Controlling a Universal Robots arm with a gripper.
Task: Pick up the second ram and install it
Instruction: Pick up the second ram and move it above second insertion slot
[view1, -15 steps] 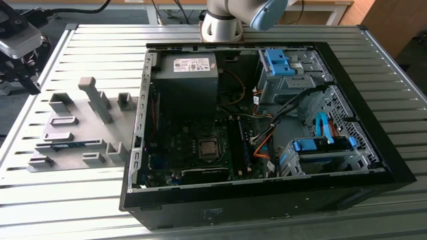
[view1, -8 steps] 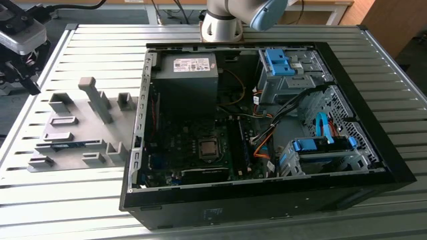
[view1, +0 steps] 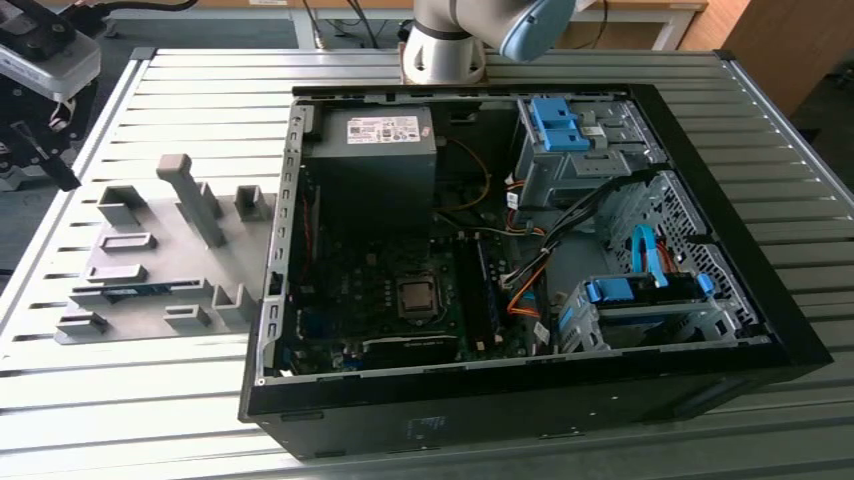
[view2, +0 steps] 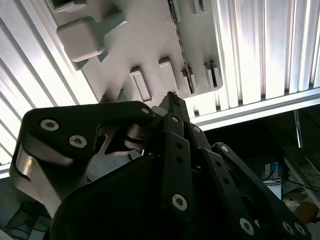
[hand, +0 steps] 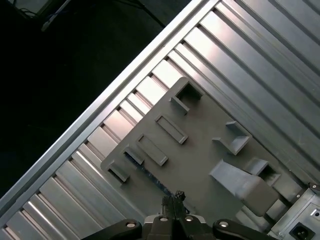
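The second ram (view1: 138, 290) is a thin blue stick lying in the front slots of the grey holder plate (view1: 174, 250), on the exterior view's left of the open computer case (view1: 534, 250). In the first wrist view its blue edge (hand: 149, 171) runs between two holder blocks just ahead of my fingertips. It appears as a dark line (view2: 179, 45) in the second wrist view. My gripper (view1: 60, 175) hangs above and to the exterior view's left of the plate. Its fingers (hand: 172, 200) are pressed together with nothing between them, well clear of the stick.
Tall grey blocks (view1: 194, 200) stand up from the holder plate. The ribbed metal table (view1: 134, 400) ends in an edge close to the exterior view's left of the plate. Inside the case are the motherboard with its processor socket (view1: 416, 295), a power supply (view1: 374, 150), cables and blue drive brackets (view1: 561, 125).
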